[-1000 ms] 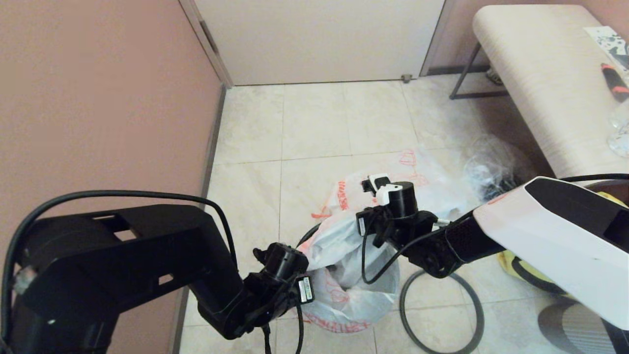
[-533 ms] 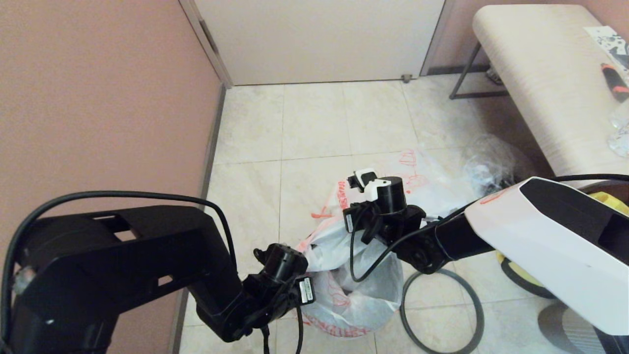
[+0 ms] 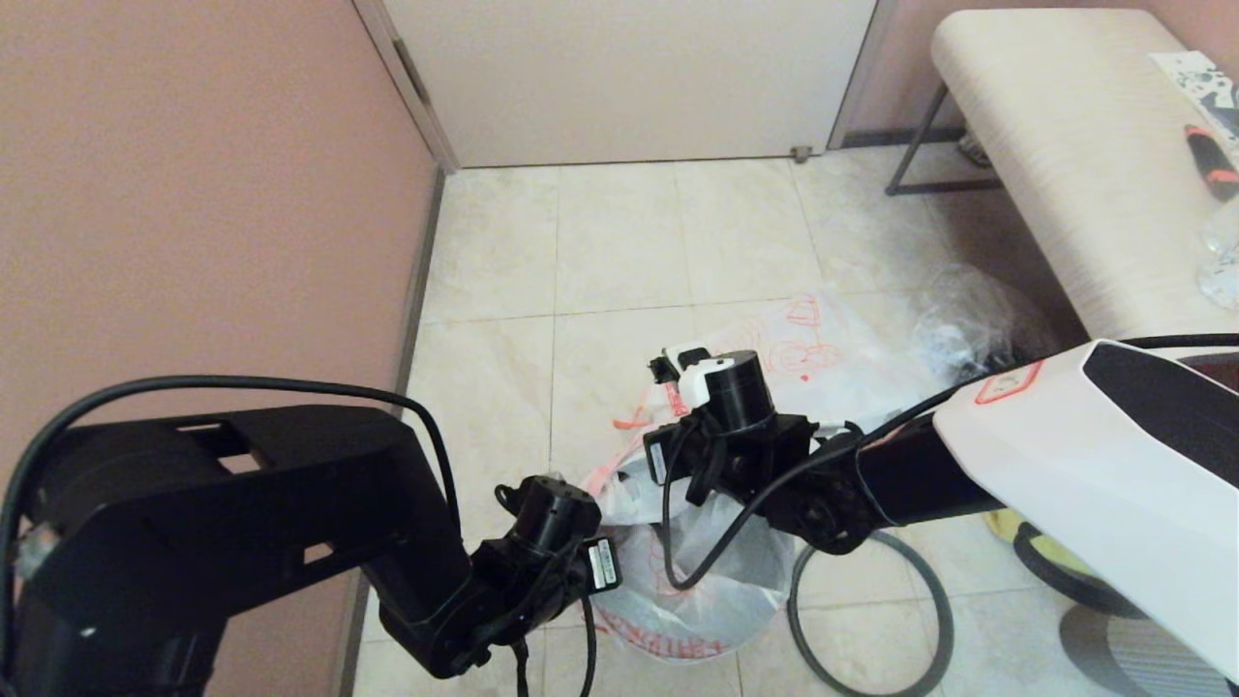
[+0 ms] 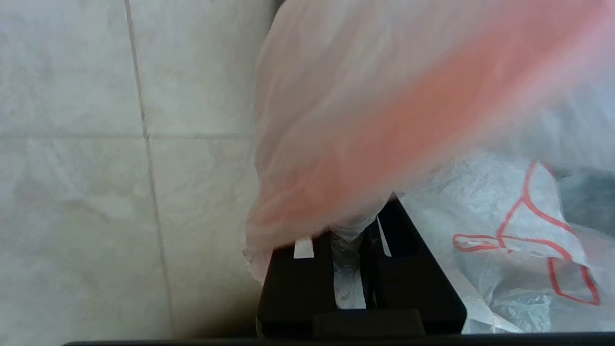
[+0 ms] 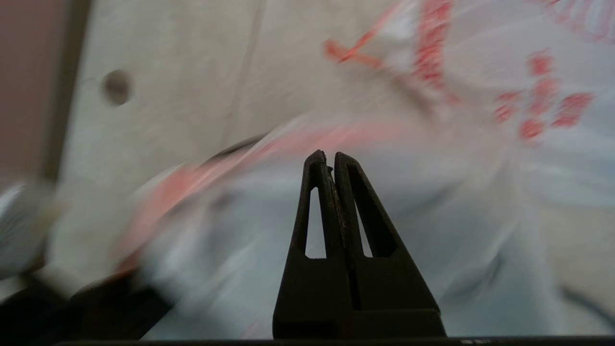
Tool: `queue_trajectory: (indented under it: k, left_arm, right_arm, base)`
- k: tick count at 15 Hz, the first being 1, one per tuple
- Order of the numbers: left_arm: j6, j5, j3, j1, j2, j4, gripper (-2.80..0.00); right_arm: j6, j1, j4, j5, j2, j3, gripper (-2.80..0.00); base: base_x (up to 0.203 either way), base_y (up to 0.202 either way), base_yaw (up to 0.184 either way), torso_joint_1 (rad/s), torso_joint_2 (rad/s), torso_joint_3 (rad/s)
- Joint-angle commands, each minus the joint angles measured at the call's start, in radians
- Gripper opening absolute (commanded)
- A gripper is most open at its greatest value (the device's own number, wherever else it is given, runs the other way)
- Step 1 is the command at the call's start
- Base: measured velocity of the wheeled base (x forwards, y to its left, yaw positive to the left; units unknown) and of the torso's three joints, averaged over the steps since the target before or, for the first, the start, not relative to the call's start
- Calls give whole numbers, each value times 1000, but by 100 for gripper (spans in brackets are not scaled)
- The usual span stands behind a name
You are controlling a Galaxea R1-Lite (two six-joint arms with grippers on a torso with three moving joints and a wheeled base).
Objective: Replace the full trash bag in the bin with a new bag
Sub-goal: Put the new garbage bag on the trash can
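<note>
The new bag (image 3: 692, 590) hangs open over the bin, which it covers from sight. My left gripper (image 4: 353, 230) is shut on the bag's near left edge, with crumpled plastic pinched between its black fingers (image 4: 298, 278) and an orange handle strip draped over the tips. My right gripper (image 5: 327, 156) is shut and empty, hovering just above the bag's far orange-edged rim; in the head view its wrist (image 3: 721, 426) sits over the bag's mouth. The full trash bag (image 3: 823, 353) lies on the floor tiles behind the bin.
The dark grey rim hoop (image 3: 947, 620) lies flat on the floor right of the bin. A clear bag with dark contents (image 3: 968, 324) sits by the bench (image 3: 1065, 174). A yellow tote (image 3: 1016, 537) is at the right. The wall (image 3: 194, 194) runs along the left.
My right arm has moved a little left and up, still above the new bag's mouth. The left gripper has kept its hold and barely moved.
</note>
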Motion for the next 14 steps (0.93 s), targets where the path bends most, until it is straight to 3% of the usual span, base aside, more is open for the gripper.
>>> queue_trajectory:
  k: [1,4,11,14]
  left_arm:
    - [-4,1,11,1,-8,-17,-280]
    - [-4,1,15,1,-7,-23,-280]
    - [-3,-26,37,5,-13,-45,-280]
    - [-1,-71,71,9,-29,-97,-280]
  right_arm:
    - [26,40,5,-2,-42,31,-280]
    - [50,64,-10,3,3,77,-280]
    - [36,-46,-55,217,58,32,-280]
    - [26,-62,-50,224,79,6,-280]
  base:
    - [0,0,0,0,0,0]
    - [0,0,0,0,0,0]
    - [0,0,0,0,0,0]
    - [0,0,0,0,0,0]
